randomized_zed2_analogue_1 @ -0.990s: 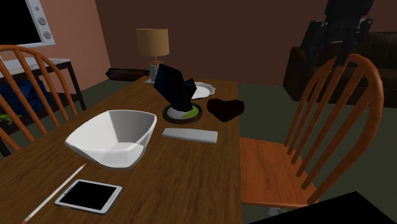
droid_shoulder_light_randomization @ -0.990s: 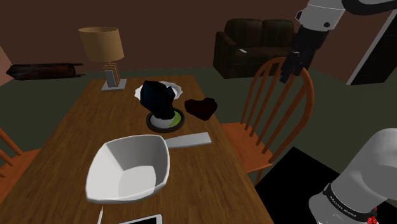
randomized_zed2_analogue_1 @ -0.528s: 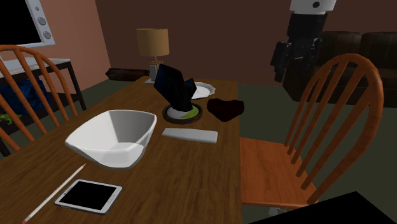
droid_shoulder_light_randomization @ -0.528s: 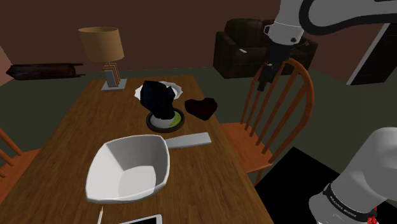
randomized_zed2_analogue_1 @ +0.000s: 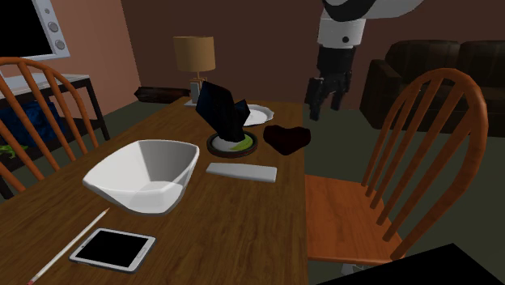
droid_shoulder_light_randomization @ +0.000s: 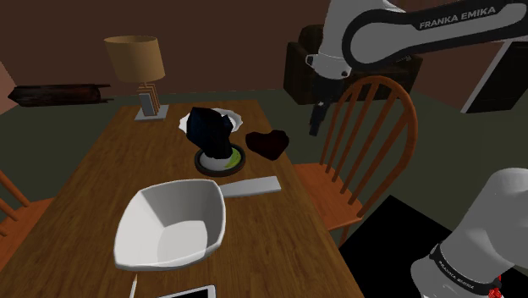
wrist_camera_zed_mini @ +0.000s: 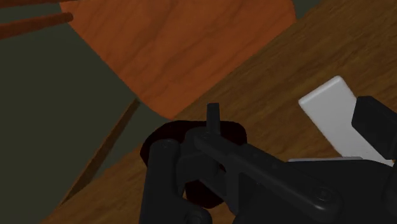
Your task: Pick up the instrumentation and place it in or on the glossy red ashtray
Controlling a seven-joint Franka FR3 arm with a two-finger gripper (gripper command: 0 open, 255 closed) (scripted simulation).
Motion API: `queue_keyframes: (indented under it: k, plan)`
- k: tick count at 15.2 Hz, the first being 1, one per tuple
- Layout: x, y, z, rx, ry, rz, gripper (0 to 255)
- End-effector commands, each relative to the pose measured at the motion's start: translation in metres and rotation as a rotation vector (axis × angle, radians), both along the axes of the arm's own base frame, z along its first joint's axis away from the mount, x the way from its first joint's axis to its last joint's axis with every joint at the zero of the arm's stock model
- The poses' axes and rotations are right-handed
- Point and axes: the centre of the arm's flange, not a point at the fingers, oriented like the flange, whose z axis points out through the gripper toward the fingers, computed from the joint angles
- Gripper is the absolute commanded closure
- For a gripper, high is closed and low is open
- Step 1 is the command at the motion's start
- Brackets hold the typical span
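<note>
Approach stage, nothing lifted yet.
Black gripper (randomized_zed2_analogue_1: 325, 101) hangs in the air above the dark red ashtray (droid_shoulder_light_randomization: 267, 144), slightly toward the chair (droid_shoulder_light_randomization: 321, 179); its fingers (randomized_zed2_analogue_1: 315, 101) stand apart with nothing between them. What I take for the instrument, a dark boxy item (droid_shoulder_light_randomization: 208, 129), leans tilted on a round dish (droid_shoulder_light_randomization: 222, 159) just beside the ashtray. Nothing lies in the ashtray. Judged left to do: descend on the instrument, grasp, lift, carry over, set down in the ashtray.

Shoulder view, bottom edge: tablet (droid_shoulder_light_randomization: 191, 293) cut off. Centre: black instrument (droid_shoulder_light_randomization: 208, 129) conceals part of the white plate (droid_shoulder_light_randomization: 234, 116). Wrist view: dark ashtray (wrist_camera_zed_mini: 164, 132) partly hidden behind the pincer (wrist_camera_zed_mini: 214, 121).
</note>
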Motion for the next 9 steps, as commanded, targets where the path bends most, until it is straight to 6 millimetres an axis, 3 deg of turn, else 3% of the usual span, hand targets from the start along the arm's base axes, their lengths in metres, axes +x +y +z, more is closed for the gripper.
queue_keyframes:
  k: [1, 9]
  plan:
    - [0.015, 0.019, -0.014, -0.001, 0.006, 0.067, 0]
    - [0.06, 0.097, -0.07, -0.007, 0.034, 0.326, 0]
